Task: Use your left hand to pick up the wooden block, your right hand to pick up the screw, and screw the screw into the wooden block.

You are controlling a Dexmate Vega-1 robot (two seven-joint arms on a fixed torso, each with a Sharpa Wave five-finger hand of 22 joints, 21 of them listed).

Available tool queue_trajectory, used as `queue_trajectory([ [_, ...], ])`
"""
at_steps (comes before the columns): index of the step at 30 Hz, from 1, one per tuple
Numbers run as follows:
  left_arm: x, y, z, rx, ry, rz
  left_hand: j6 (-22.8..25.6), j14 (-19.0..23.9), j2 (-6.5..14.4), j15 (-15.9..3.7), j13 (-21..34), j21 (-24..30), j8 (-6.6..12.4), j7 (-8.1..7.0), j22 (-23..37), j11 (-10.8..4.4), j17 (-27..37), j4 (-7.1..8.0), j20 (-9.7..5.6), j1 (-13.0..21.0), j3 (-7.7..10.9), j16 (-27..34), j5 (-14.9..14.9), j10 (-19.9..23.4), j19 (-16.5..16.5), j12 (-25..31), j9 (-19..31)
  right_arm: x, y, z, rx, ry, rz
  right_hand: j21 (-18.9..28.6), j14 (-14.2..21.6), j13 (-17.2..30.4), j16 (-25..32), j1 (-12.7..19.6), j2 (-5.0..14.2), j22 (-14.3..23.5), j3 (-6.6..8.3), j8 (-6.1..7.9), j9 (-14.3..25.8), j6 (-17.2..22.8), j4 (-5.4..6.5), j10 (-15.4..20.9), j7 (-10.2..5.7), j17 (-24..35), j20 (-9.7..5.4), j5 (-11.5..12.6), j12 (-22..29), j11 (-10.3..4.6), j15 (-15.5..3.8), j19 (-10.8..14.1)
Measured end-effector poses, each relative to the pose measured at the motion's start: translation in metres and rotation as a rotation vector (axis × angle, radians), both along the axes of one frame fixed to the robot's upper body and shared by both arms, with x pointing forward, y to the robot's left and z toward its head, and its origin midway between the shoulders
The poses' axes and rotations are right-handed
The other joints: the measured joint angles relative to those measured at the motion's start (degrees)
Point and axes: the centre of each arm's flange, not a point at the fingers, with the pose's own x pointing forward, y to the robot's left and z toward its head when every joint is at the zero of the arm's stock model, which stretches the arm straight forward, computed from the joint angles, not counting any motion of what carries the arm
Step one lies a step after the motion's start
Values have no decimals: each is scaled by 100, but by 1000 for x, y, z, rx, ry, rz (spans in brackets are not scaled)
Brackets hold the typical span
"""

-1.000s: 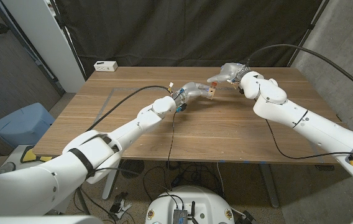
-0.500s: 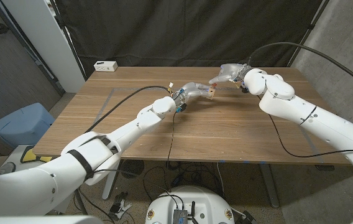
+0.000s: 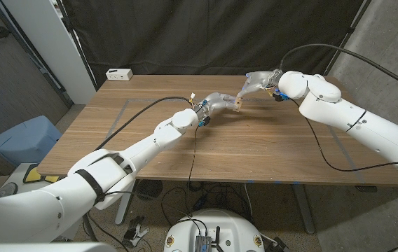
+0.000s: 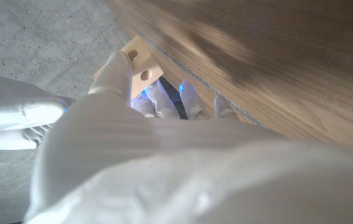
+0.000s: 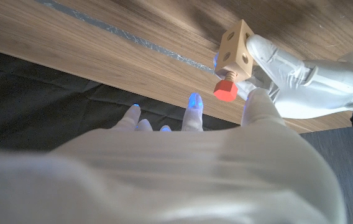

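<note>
My left hand [image 3: 220,102] and right hand [image 3: 256,82] crowded the tabletop's [image 3: 255,143] far middle, the wooden block [image 3: 238,105] between them. Near side lay open for passage. A white box [image 3: 119,73] occupied the far left corner.

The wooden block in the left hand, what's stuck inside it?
A red-headed screw sticks out of the wooden block, its threaded end hidden inside. Other holes look empty. The left hand covers the block's far side.

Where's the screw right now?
In the right wrist view the red-headed screw sits threaded into the wooden block, which the left hand holds, beside the right hand fingertips.
</note>
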Motion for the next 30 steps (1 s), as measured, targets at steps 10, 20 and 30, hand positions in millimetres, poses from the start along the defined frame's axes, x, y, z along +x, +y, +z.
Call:
queue_trajectory([
  [10,2,0,3,4,0,1,0,0,-1,0,32,0,-7,0,0,9,0,0,0,-1,0,0,22,-10,0,-1,1,1,-2,3,-8,16,23,29,55,0,64,445,23,-28,218,61,-26,383,-150,96,-295,0,-44,0,91,-190,-54,68],
  [20,3,-3,3,11,-1,-6,0,0,-2,0,23,0,-15,0,0,-21,0,0,0,-2,0,0,22,4,0,-4,1,4,-6,4,-1,13,22,74,186,1,116,683,19,-27,343,160,-26,679,-168,258,-408,-28,-93,-45,132,-264,-140,178],
  [30,3,-5,3,18,1,-10,0,0,-2,0,15,0,-12,0,0,-20,0,0,0,-2,0,0,21,3,0,-9,0,8,-8,3,12,-6,22,113,388,-27,150,950,0,-27,456,245,-25,980,-148,439,-483,-27,-133,-79,156,-365,-221,342],
])
